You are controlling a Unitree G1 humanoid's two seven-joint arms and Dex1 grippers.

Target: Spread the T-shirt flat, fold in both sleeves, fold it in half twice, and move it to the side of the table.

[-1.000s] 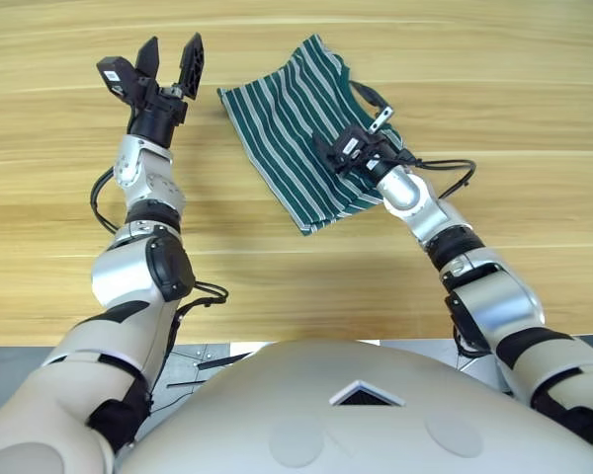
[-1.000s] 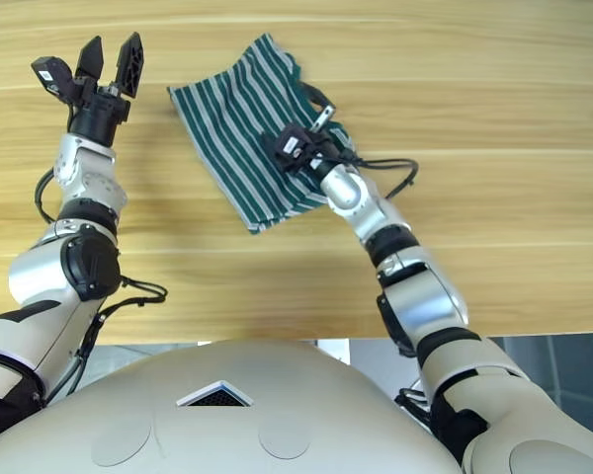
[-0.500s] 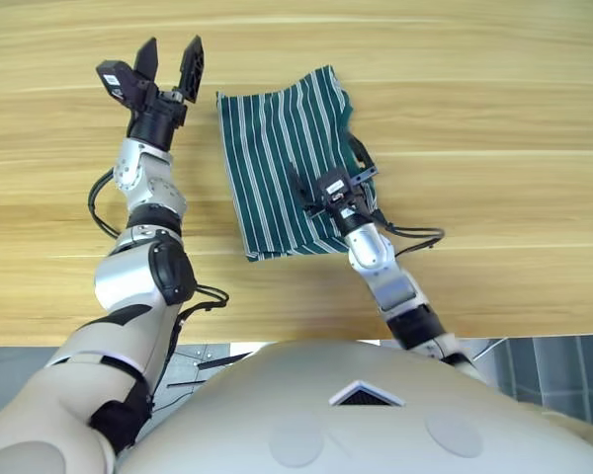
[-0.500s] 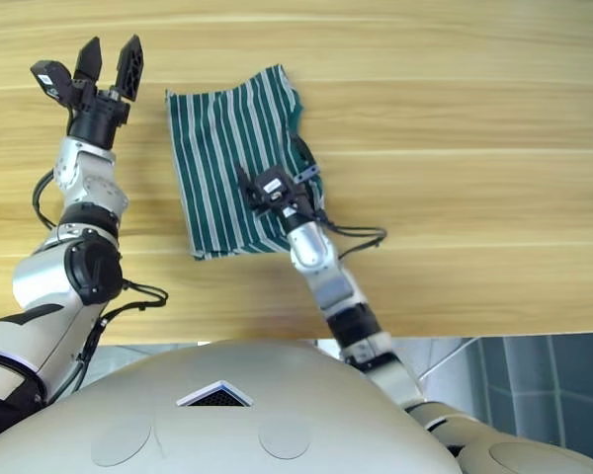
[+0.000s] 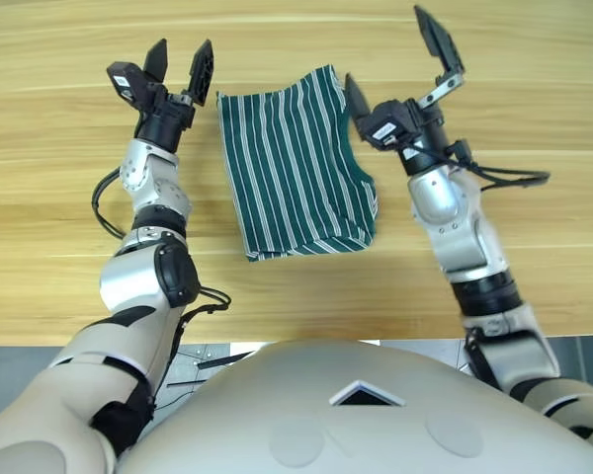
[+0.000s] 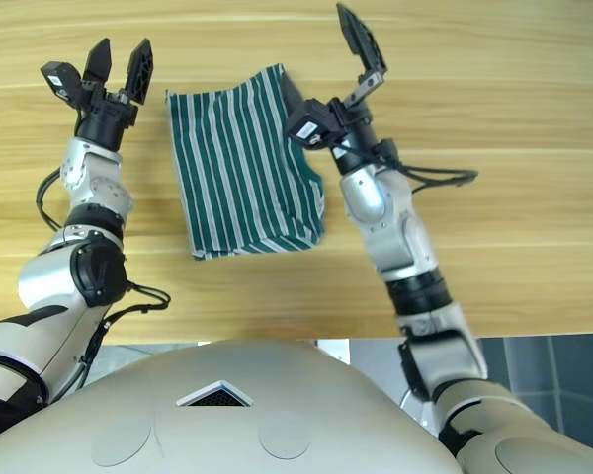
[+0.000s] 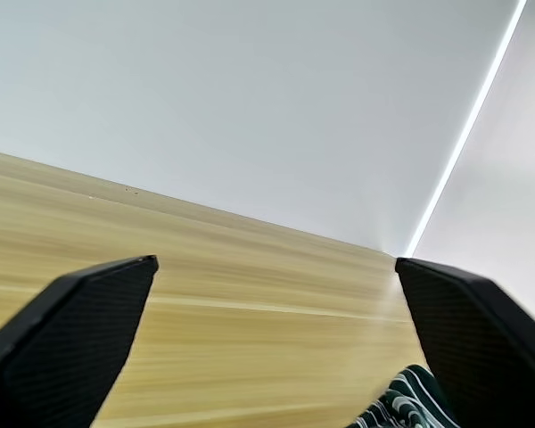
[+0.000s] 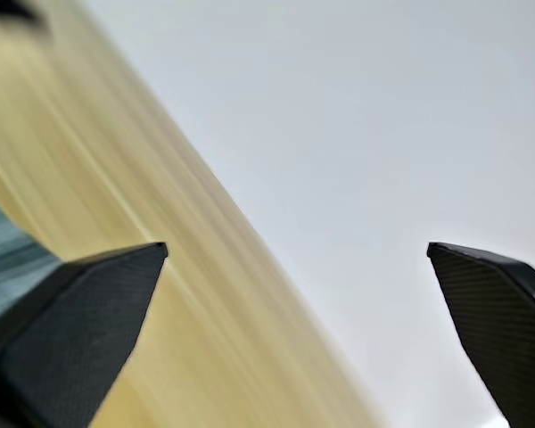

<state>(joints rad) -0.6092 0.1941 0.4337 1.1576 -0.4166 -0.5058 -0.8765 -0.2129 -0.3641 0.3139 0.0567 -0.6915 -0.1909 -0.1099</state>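
The green T-shirt [image 5: 292, 163] with white stripes lies folded into a compact rectangle on the wooden table [image 5: 534, 109], left of centre. My left gripper [image 5: 181, 67] is raised just left of the shirt's far left corner, open and holding nothing. My right gripper [image 5: 395, 69] is lifted beside the shirt's far right corner, open wide with nothing between its fingers [image 5: 430, 39]. A corner of the striped cloth [image 7: 410, 406] shows in the left wrist view, below the open fingers.
The light wood table stretches bare to the right of the shirt and toward its far edge. Black cables [image 5: 514, 178] trail from my right wrist over the tabletop. The table's near edge [image 5: 277, 341] runs just in front of the shirt.
My right gripper left the shirt and rose to its far right side, still wide open. Before that it had turned and dragged the shirt leftward. The left arm barely moved.
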